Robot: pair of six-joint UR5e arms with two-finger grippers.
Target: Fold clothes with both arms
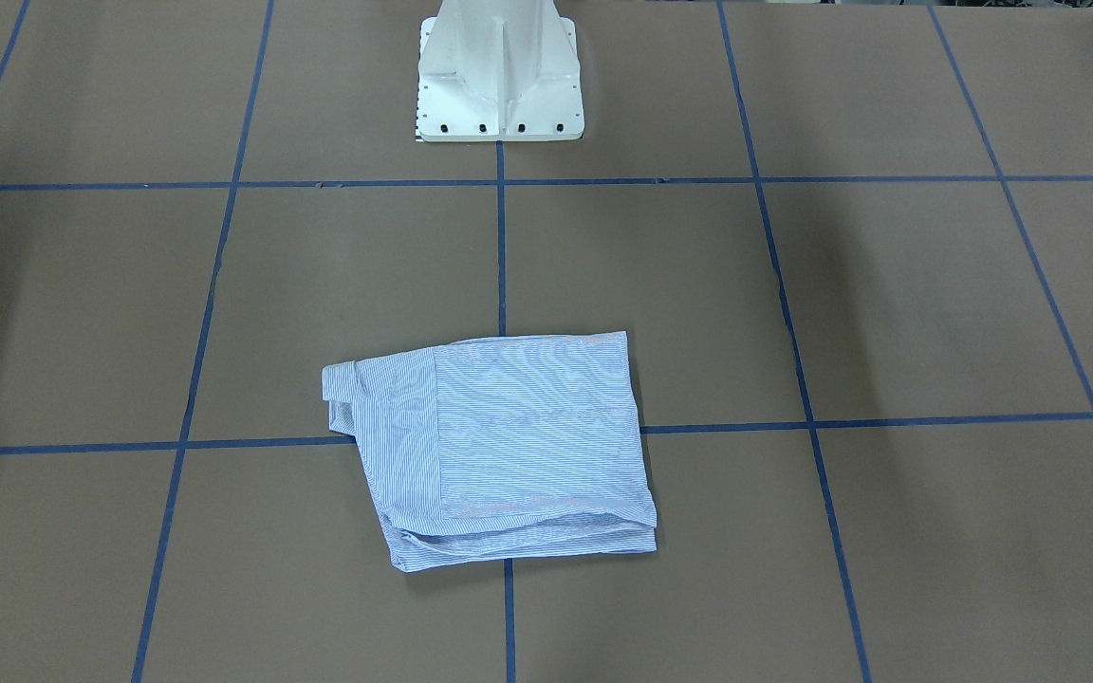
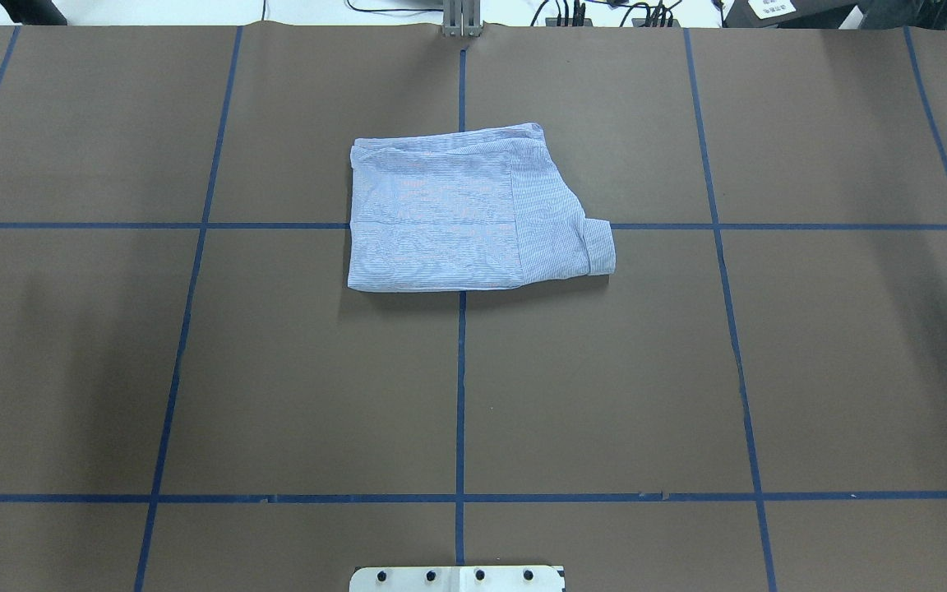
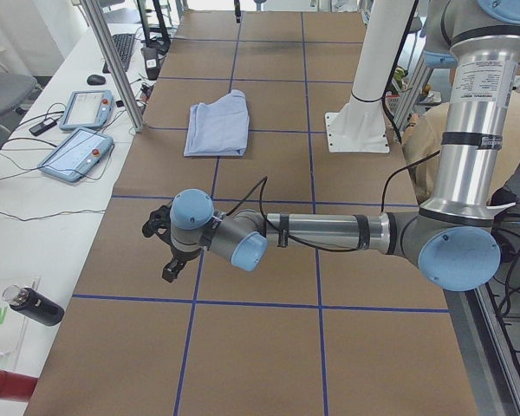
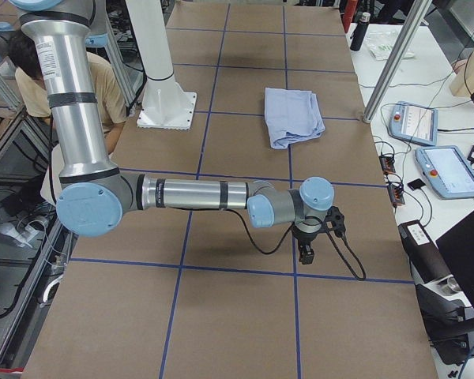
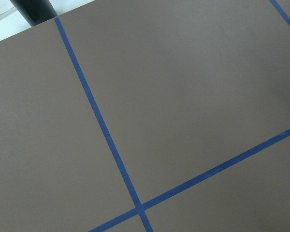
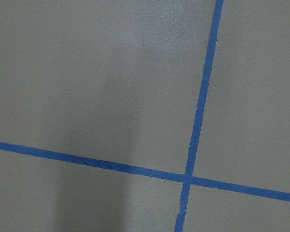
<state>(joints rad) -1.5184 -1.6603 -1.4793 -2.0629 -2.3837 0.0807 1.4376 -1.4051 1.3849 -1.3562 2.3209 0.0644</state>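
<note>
1. Striped shirt (image 2: 465,210): folded to a compact rectangle, flat on the table (image 2: 605,370). Straight out in front of the white pedestal base (image 1: 499,85), well apart from it, across the blue tape line (image 2: 461,370) running out from that base. One cuff (image 2: 601,247) protruding at the edge on the robot's right.
2. Left arm (image 3: 329,232): well out to the left of the pedestal base. Upper tube upright, elbow bent at about a right angle, forearm level above the table and reaching away from the base side. Wrist turned downward.
3. Left gripper (image 3: 166,251): pointed down, above bare table, well apart from the striped shirt. Visible in the side view only; wide open. Nothing seen between the fingers.
4. Right arm (image 4: 189,193): well out to the right of the pedestal base, in a mirrored pose. Upper tube upright, forearm level, wrist turned downward.
5. Right gripper (image 4: 308,249): pointed down, above bare table, well apart from the striped shirt. Visible in the side view only; wide open.
6. Both wrist views: brown table surface and crossing tape lines; the left one also shows a black object and white surface past the table's edge.
</note>
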